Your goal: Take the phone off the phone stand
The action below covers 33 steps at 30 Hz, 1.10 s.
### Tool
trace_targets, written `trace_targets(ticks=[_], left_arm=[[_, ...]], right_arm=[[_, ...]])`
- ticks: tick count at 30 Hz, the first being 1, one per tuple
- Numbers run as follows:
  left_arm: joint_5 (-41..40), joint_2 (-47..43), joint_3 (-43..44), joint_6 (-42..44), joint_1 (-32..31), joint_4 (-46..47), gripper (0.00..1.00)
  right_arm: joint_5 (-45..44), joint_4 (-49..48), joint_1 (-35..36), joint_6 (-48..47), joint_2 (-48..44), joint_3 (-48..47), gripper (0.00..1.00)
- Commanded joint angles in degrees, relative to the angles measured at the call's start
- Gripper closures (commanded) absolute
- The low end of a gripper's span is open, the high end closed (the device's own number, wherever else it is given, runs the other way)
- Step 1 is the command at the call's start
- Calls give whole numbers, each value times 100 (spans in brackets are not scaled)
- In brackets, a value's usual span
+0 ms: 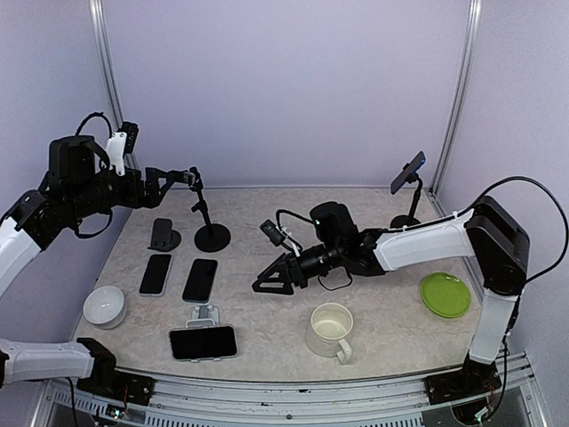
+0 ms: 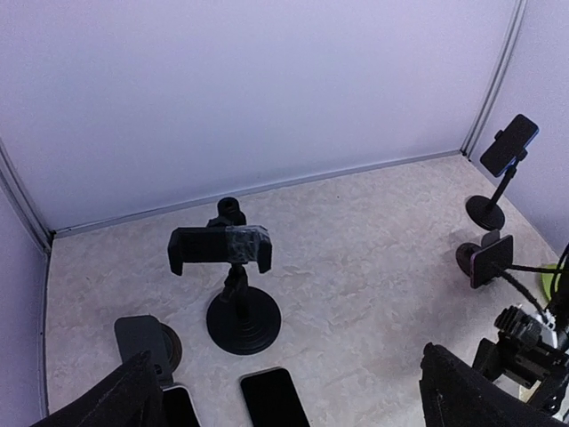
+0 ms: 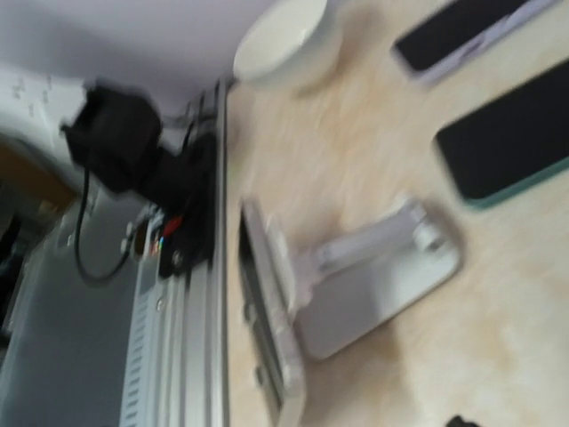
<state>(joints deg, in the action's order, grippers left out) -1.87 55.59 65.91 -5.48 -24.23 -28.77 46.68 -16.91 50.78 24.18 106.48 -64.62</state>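
The phone (image 1: 204,342) sat sideways in the white stand (image 1: 206,313) at the near edge of the tabletop (image 1: 391,329), left of a mug (image 1: 331,329). Farther in and to the right, the right gripper (image 1: 269,281) hung low, fingers apart and empty, clear of the phone. At the far left, the left gripper (image 1: 191,177) hovered high beside a black clamp stand (image 1: 212,233), its fingers (image 2: 124,396) spread wide, holding nothing.

Overhead and wrist views, same table (image 1: 356,209)
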Motion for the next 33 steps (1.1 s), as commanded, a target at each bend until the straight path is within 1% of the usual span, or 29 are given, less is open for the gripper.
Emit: trace_targets(ticks=[1, 3, 6, 11, 17, 25, 33], left_arm=[[-2, -124, -241, 123, -465, 3, 1], [-170, -117, -279, 159, -722, 29, 1], [-374, -61, -255, 159, -1028, 19, 1], [-347, -111, -281, 141, -1353, 239, 1], [-422, 10, -302, 242, -1401, 333, 1], [-305, 56, -443, 196, -1547, 559, 1], [-305, 125, -505, 196, -1576, 677, 1]], right_arm=[[284, 813, 312, -298, 425, -602, 24], [369, 984, 433, -333, 637, -796, 27], [474, 1162, 596, -357, 914, -1055, 29], [557, 1322, 769, -321, 1328, -1384, 34], [760, 1440, 874, -275, 1706, -1679, 42], [917, 1281, 1012, -134, 2082, -1823, 48], [1054, 1133, 1022, 22, 2318, -1939, 61]])
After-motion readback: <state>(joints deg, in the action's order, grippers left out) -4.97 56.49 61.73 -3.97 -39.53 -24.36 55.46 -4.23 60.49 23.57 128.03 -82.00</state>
